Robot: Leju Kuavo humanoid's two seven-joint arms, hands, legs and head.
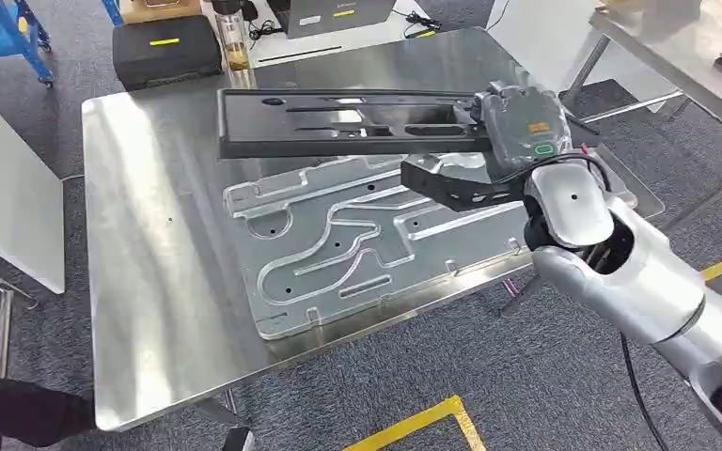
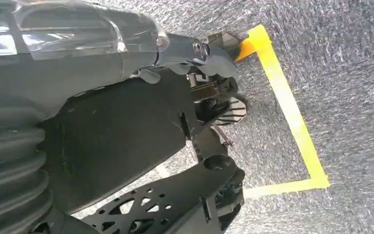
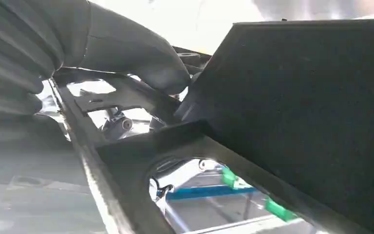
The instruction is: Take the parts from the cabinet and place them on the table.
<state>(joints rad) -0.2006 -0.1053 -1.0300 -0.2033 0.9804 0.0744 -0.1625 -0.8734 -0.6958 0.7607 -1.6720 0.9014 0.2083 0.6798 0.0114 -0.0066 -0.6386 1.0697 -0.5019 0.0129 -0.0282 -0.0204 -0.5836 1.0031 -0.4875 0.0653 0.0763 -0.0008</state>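
Note:
My right hand (image 1: 522, 127) grips the right end of a long black slotted part (image 1: 338, 122) and holds it level a little above the far half of the steel table (image 1: 150, 282). A black finger of the hand juts out below the part. Under it, a silver machined plate (image 1: 357, 235) with curved grooves lies flat on the table. In the right wrist view the hand (image 3: 102, 44) wraps over the black part (image 3: 297, 97), thumb pressed on its frame. My left hand (image 2: 195, 51) hangs over grey carpet, thumb stretched out, holding nothing.
A black case (image 1: 167, 45) and a clear bottle (image 1: 235, 42) stand beyond the table's far edge. A white panel (image 1: 9, 207) stands at the left, another table (image 1: 677, 56) at the right. Yellow tape (image 1: 414, 427) marks the carpet in front.

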